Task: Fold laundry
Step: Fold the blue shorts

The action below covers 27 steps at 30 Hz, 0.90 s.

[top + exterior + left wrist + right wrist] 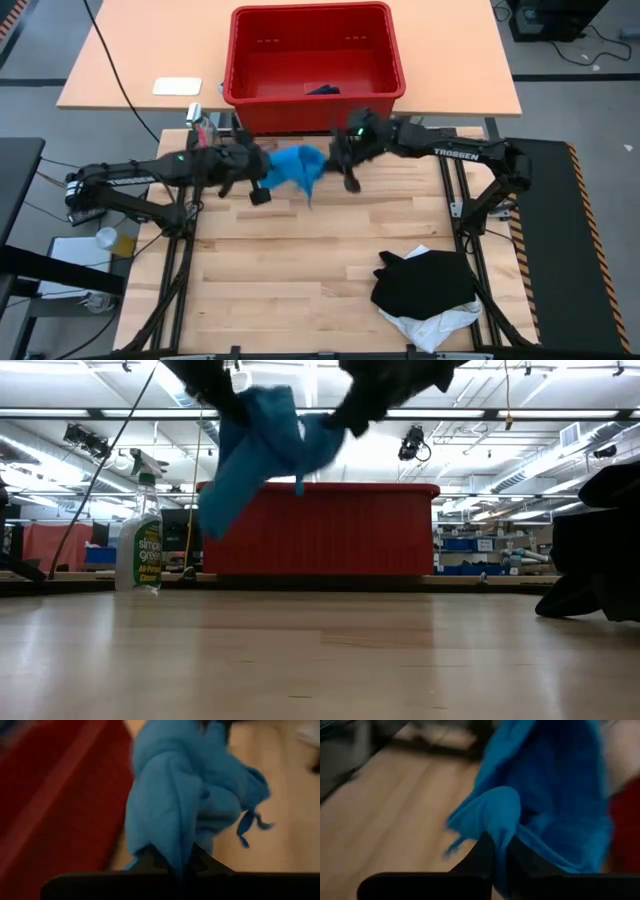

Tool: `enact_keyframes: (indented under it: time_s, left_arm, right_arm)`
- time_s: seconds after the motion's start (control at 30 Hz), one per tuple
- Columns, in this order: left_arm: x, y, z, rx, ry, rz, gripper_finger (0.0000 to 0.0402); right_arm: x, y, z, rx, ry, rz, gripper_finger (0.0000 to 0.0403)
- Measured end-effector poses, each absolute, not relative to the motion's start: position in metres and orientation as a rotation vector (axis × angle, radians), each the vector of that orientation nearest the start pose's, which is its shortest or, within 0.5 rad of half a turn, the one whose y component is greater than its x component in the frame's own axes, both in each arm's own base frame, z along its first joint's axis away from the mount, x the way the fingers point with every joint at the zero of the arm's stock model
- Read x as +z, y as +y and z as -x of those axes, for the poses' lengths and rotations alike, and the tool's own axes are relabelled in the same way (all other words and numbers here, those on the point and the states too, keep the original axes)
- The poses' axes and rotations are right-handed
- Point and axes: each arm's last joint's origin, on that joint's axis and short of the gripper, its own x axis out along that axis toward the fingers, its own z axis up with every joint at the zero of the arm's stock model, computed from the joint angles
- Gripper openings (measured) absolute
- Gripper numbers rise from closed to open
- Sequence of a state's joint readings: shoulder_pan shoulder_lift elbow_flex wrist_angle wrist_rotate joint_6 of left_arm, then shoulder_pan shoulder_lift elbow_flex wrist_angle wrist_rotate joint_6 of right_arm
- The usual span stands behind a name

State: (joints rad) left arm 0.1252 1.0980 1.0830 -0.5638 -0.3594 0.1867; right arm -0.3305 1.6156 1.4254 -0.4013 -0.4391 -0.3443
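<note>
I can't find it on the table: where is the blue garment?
The blue garment hangs in the air between the left tool and right tool, both shut on it, just in front of the red basket.

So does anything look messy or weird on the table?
A bit. The black garment lies in a crumpled heap on the white garment at the table's near right corner, unfolded. The blue garment hangs bunched in the air between the left gripper and right gripper, both pinching it.

Soft blue cloth garment [298, 168], wooden table [300, 270]
</note>
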Motion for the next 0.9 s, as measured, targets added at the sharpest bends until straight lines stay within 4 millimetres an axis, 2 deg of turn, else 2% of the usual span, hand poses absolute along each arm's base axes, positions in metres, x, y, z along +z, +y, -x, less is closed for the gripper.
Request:
enact_keyframes:
  time_s: [0.17, 0.3, 0.4, 0.57, 0.7, 0.77, 0.9]
  left_arm:
    - [0.287, 0.004, -0.235, 0.255, 0.736, -0.19, 0.0007]
    - [0.261, -0.022, -0.239, 0.172, 0.729, -0.189, 0.0007]
    - [0.251, -0.037, -0.24, 0.116, 0.725, -0.209, 0.0007]
    - [0.243, -0.053, -0.242, 0.036, 0.754, -0.291, 0.0007]
    - [0.239, -0.057, -0.244, 0.009, 0.767, -0.328, 0.0009]
    - [0.245, -0.057, -0.246, 0.023, 0.746, -0.317, 0.001]
    - [0.266, -0.048, -0.244, 0.062, 0.698, -0.357, 0.0008]
  right_arm:
    - [0.281, -0.078, -0.344, 0.337, 0.698, -0.003, 0.0032]
    - [0.248, -0.058, -0.343, 0.419, 0.752, -0.071, 0.0032]
    - [0.229, -0.041, -0.342, 0.472, 0.78, -0.052, 0.0032]
    - [0.224, -0.018, -0.342, 0.506, 0.774, 0.112, 0.0036]
    - [0.224, -0.009, -0.344, 0.482, 0.776, 0.231, 0.0054]
    - [0.228, -0.008, -0.342, 0.44, 0.789, 0.222, 0.0063]
    - [0.252, -0.013, -0.344, 0.394, 0.732, 0.196, 0.0068]
